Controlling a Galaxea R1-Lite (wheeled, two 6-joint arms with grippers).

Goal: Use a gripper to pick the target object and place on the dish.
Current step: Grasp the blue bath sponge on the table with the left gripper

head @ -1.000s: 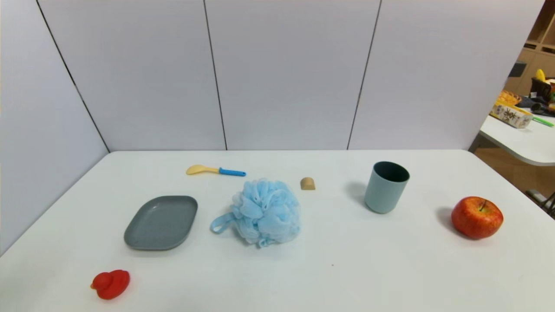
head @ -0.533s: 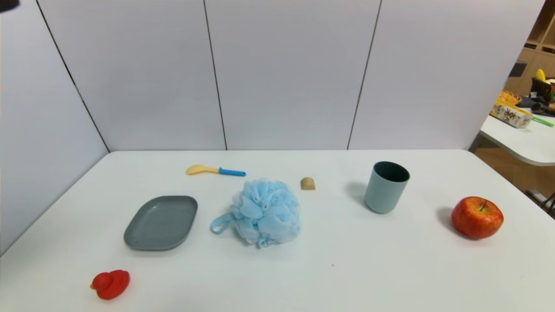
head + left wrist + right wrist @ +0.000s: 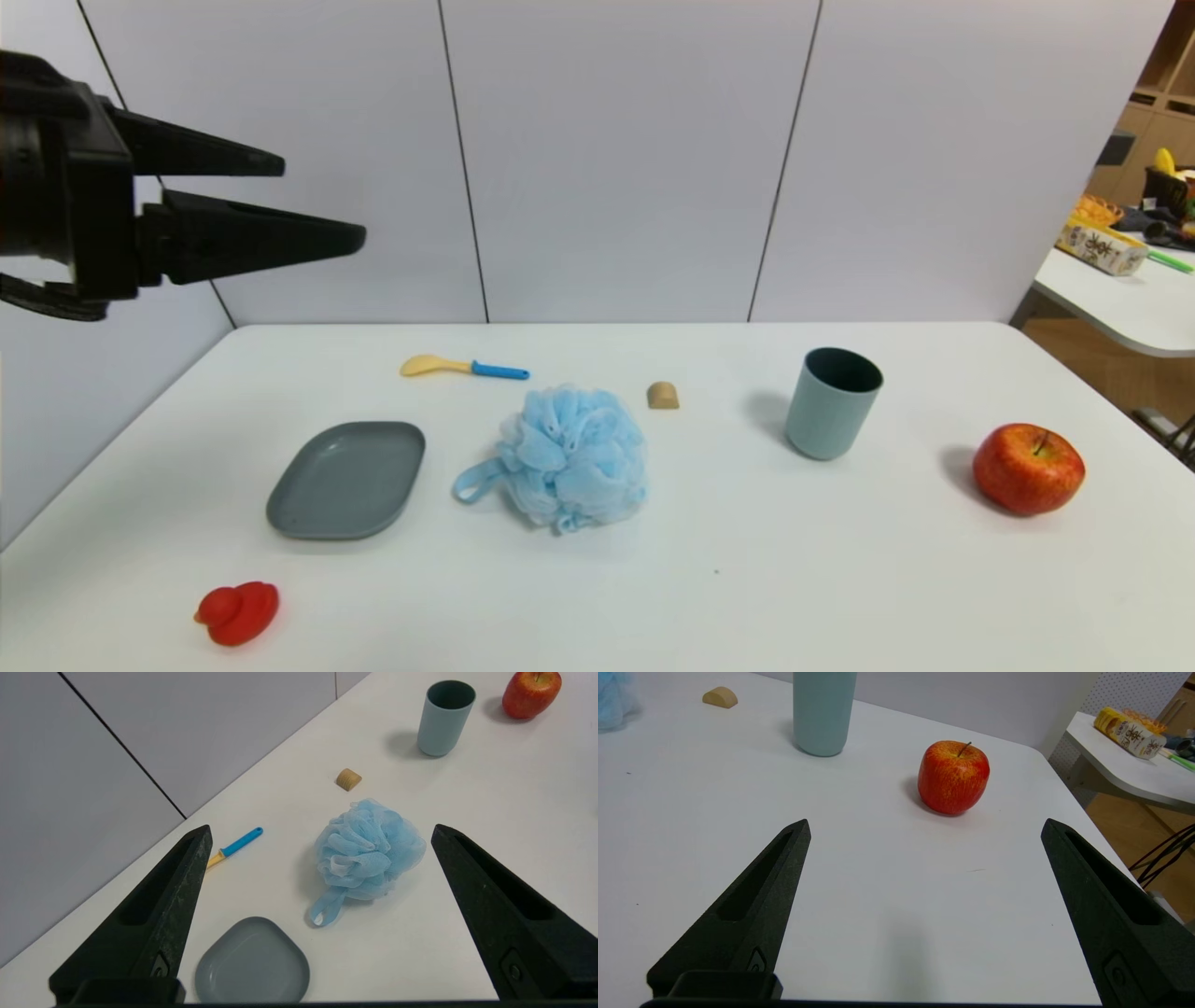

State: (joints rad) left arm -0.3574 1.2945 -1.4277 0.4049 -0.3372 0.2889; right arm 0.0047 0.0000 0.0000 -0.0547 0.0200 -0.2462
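Above the left side of the white desk (image 3: 794,579), backed by pale panels (image 3: 616,159), the left hand (image 3: 325,201) is wide open and empty. The blue mesh pouf (image 3: 574,457) rests on the desk, right of the grey dish (image 3: 347,481).

Beside the plain grey dish (image 3: 346,481), the bath pouf (image 3: 574,457) is light blue, loop included. Behind the dish, the spoon (image 3: 465,368) pairs pale yellow with blue; in front, the duck (image 3: 238,613) is red. Well right of the dish, the apple (image 3: 1028,469) is red mottled with yellow.
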